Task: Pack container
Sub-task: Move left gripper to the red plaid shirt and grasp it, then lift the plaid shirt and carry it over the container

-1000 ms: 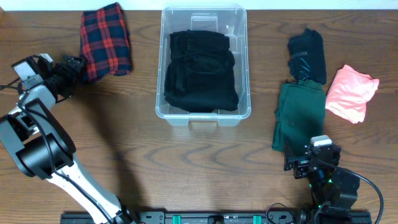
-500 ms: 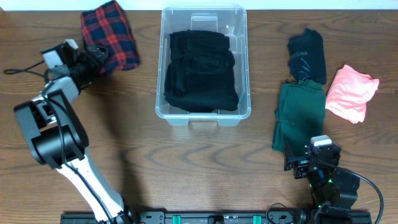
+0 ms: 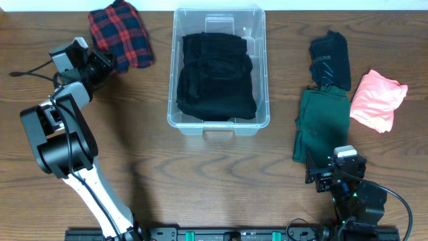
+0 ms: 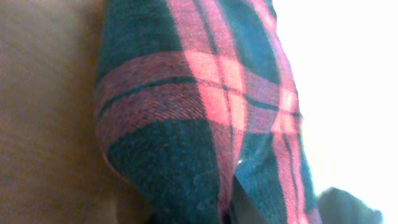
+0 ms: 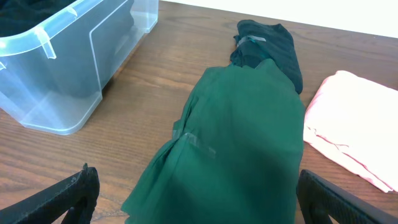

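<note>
The clear plastic container (image 3: 172, 80) stands at the table's back middle with a folded black garment (image 3: 215, 77) inside; its near corner shows in the right wrist view (image 5: 62, 68). My left gripper (image 3: 105, 60) is shut on the left edge of a red and dark plaid garment (image 3: 124, 35), which fills the left wrist view (image 4: 186, 112). My right gripper (image 5: 205, 205) stands open well above the table at the front right, its fingers on either side of the near end of a green garment (image 5: 236, 143), not touching it.
Right of the container lie the green garment (image 3: 319, 124), a dark garment (image 3: 331, 59) behind it and a pink garment (image 3: 378, 99) at the far right. The left arm's cable (image 3: 30, 72) trails on the table's left.
My left gripper moved right and back to the plaid garment and shut on its edge; the garment shifted slightly right. The right arm has not moved.
</note>
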{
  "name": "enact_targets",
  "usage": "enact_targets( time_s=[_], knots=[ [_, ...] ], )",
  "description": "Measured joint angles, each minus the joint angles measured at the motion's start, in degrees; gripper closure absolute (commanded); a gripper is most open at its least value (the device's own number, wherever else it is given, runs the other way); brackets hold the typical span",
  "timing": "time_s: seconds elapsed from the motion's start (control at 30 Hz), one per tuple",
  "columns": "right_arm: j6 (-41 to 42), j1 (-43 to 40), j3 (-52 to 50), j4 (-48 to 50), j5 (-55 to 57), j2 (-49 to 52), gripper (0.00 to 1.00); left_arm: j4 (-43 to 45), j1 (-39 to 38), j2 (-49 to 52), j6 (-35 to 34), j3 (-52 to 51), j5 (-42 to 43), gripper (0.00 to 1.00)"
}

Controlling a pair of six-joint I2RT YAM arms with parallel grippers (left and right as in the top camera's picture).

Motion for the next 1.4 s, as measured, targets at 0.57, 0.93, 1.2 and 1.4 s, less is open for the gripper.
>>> enact_targets(
  time_s=[0.57,0.93,1.2,1.4],
  knots=[
    [0.0,0.0,0.0,0.0,0.0,0.0,0.01,8.46,0.74,-1.75,-7.87,-0.09,21.42,0.94],
    [0.0,0.0,0.0,0.0,0.0,0.0,0.01,8.72,0.57,-26.64,-12.28,-0.72,26.69,0.94],
    [0.0,0.0,0.0,0.0,0.0,0.0,0.01,8.96,-7.69,-40.87,-14.32,-0.68,25.68,0.94],
    [0.0,0.0,0.0,-0.02,0.0,0.0,0.01,7.98,-20.09,-41.09,-12.24,-0.68,20.15,0.94]
  ],
)
